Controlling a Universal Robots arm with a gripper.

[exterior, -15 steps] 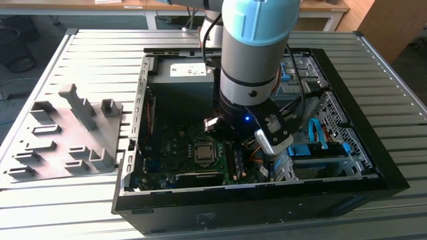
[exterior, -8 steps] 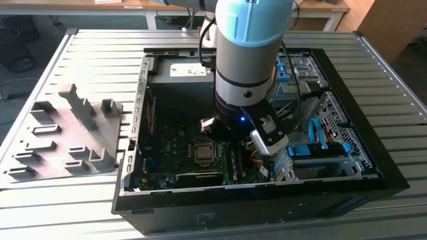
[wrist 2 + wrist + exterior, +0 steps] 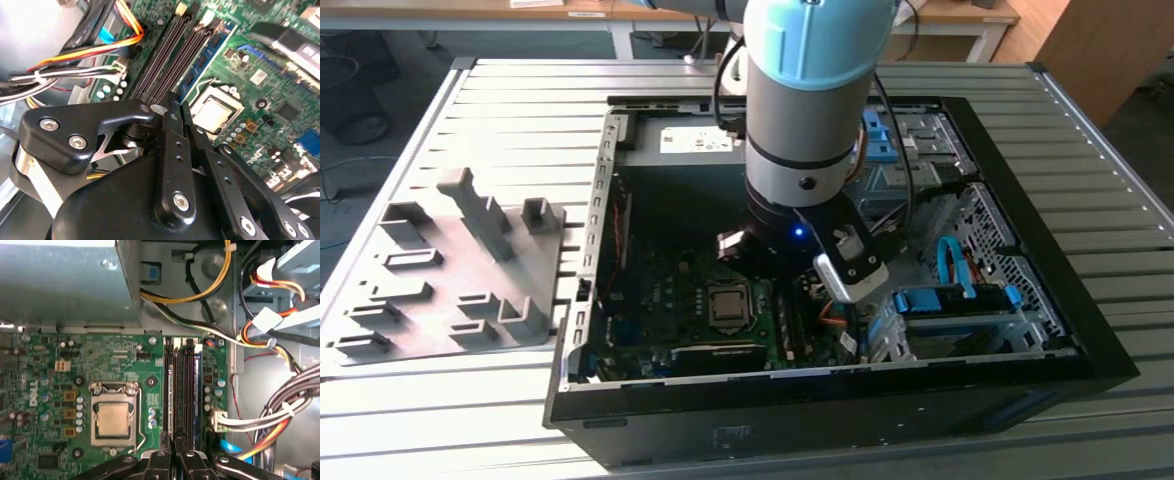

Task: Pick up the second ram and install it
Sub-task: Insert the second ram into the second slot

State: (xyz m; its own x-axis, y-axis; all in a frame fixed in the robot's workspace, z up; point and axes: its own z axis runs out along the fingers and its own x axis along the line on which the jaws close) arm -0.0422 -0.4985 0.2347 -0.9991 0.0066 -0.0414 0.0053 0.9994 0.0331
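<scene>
Open black computer case (image 3: 1067, 330) on slatted metal table (image 3: 520, 400); arm reaches deep inside, case walls close around. Black gripper (image 3: 174, 456) narrow, fingers nearly together above black memory slots (image 3: 181, 390). Blue-green ram strip (image 3: 207, 52) seated in slot beside silver processor (image 3: 113, 420).

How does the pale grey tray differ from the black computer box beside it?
The grey tray is pale and shallow, with upright blocks and pockets on top; the computer case is black and a deep open box. The tray's pockets look empty, while the case holds a green motherboard. The robot arm reaches down into the case, not over the tray. Both rest on the slatted metal table.
</scene>
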